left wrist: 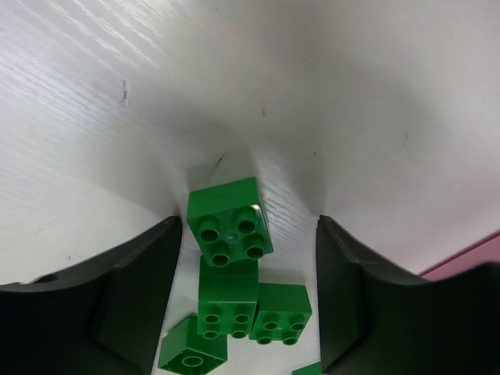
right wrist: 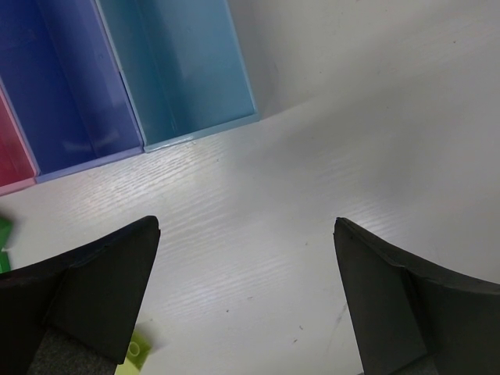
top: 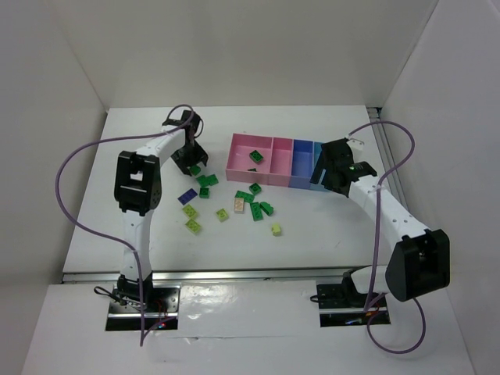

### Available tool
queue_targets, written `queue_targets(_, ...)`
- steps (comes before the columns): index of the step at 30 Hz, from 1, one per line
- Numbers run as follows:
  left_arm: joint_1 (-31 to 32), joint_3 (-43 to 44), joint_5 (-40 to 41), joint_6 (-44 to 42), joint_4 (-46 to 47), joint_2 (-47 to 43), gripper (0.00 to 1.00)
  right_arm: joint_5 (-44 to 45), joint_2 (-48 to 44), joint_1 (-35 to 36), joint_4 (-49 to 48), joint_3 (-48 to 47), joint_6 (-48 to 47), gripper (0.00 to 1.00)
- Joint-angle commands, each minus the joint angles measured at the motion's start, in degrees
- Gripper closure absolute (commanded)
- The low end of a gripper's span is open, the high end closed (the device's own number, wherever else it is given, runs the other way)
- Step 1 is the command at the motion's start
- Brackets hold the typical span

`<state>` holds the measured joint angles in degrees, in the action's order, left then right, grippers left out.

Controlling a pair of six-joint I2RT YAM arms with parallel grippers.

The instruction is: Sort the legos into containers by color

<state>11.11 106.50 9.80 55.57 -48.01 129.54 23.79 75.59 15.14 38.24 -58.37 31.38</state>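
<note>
Both bases [top: 142, 298] sit at the near edge of the table [top: 328, 234]. Just beyond them the legos [top: 257, 209] lie scattered mid-table: yellow-green ones nearest, then a beige one [top: 239, 205], a purple one [top: 187, 196] and a cluster of dark green.

Left gripper [top: 193, 158] hangs over the far-left end of that cluster, jaws spread. Its wrist view [left wrist: 248, 234] shows a dark green brick [left wrist: 230, 223] between the fingers [left wrist: 141, 281], with a gap on each side. Three more green bricks sit in front of it, and it overlaps the nearest; whether it rests on that one I cannot tell. Another is cut off at the frame's bottom.

Right gripper [top: 323, 170] is also spread, holding nothing. Its wrist view [right wrist: 246, 234] looks onto bare table just short of the bins [top: 248, 173]. A yellow-green brick [right wrist: 137, 350] is half hidden by its finger.

Farthest back, the bins run pink, pink, blue [right wrist: 62, 78], light blue [right wrist: 187, 70]. From above, the right arm covers most of the light blue one. Two dark green bricks lie in the large pink bin.
</note>
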Motion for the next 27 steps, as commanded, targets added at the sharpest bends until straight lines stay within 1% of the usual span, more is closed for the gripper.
queue_targets(1, -0.4, 0.5, 1.1, 0.3, 1.0, 0.6, 0.35, 0.3, 0.7, 0.4, -1.3, -0.7, -1.1, 0.0)
queue_targets(3, -0.4, 1.1, 1.1, -1.5, 1.5, 0.1, 0.44, 0.3, 1.2, 0.4, -1.3, -0.7, -1.1, 0.0)
queue_targets(4, -0.4, 1.7, 0.5, -3.3, 1.5, -0.7, 0.5, 0.3, 1.2, 0.4, -1.3, -0.7, -1.1, 0.0)
queue_targets(5, -0.4, 2.4, -0.1, -4.5, 1.5, -1.2, 0.66, 0.3, 1.8, 0.4, -1.3, -0.7, -1.1, 0.0)
queue_targets(7, -0.4, 3.1, -1.4, -7.8, 1.5, -2.4, 0.76, -0.2, 1.8, 0.4, -1.9, -0.7, -0.5, 0.0)
queue_targets(8, -0.4, 3.1, -1.4, -8.5, 1.5, -4.9, 0.81, -0.8, 1.8, 0.4, -1.9, -0.7, -0.5, 0.0)
queue_targets(9, -0.4, 1.4, -0.8, -8.5, 2.5, -6.6, 0.83, -0.8, 1.8, 0.4, -1.9, -0.7, -0.5, 0.0)
queue_targets(10, -0.4, 0.5, -0.2, -9.2, 3.4, -8.4, 0.83, -0.8, 1.8, 0.4, -1.9, -0.7, -0.5, 0.0)
queue_targets(11, 0.7, -1.4, 0.3, -10.6, 4.5, -11.9, 0.83, -0.8, 1.8, 0.4, -1.9, -0.7, 0.0, 0.0)
queue_targets(12, 1.4, -2.1, 0.3, -10.6, 5.4, -13.5, 0.83, -0.8, 1.8, 0.4, -1.9, -0.7, 0.0, 0.0)
queue_targets(14, 3.0, -3.3, 0.3, -13.2, 8.3, -16.1, 0.83, -0.8, 1.8, 0.9, -1.9, -0.7, 0.0, 0.0)
queue_targets(15, 5.0, -3.3, 0.3, -13.9, 8.8, -16.9, 0.83, -0.2, 1.3, 0.9, -1.9, -0.7, 0.0, 0.0)
queue_targets(18, 8.7, -1.7, -1.0, -17.2, 10.6, -16.9, 0.8, -0.1, 1.3, 0.9, -2.5, -0.7, -0.6, 0.0)
queue_targets(19, 9.4, 0.9, -1.7, -17.2, 10.6, -15.9, 0.79, -0.1, 1.3, 0.9, -2.5, -0.7, -0.6, 0.0)
queue_targets(21, 10.7, 3.6, -4.4, -17.2, 9.5, -12.1, 0.79, -0.1, 1.3, 0.9, -2.5, -0.7, 0.1, 0.0)
queue_targets(23, 11.5, 8.0, -5.9, -17.2, 8.9, -8.0, 0.76, -0.1, 1.3, 0.9, -1.7, -1.2, 0.8, 0.0)
queue_targets(24, 12.0, 9.7, -5.9, -17.2, 7.9, -6.5, 0.61, -0.1, 0.4, 0.9, -1.7, -1.2, 0.8, 0.0)
queue_targets(25, 12.6, 13.3, -5.4, -16.6, 6.9, -5.0, 0.5, -0.1, -0.7, 0.9, -1.7, -0.6, 0.8, 0.0)
queue_targets(27, 12.6, 17.0, -4.9, -16.5, 5.5, -1.3, 0.34, 0.4, -1.9, 0.9, -1.7, -0.6, 0.8, 0.0)
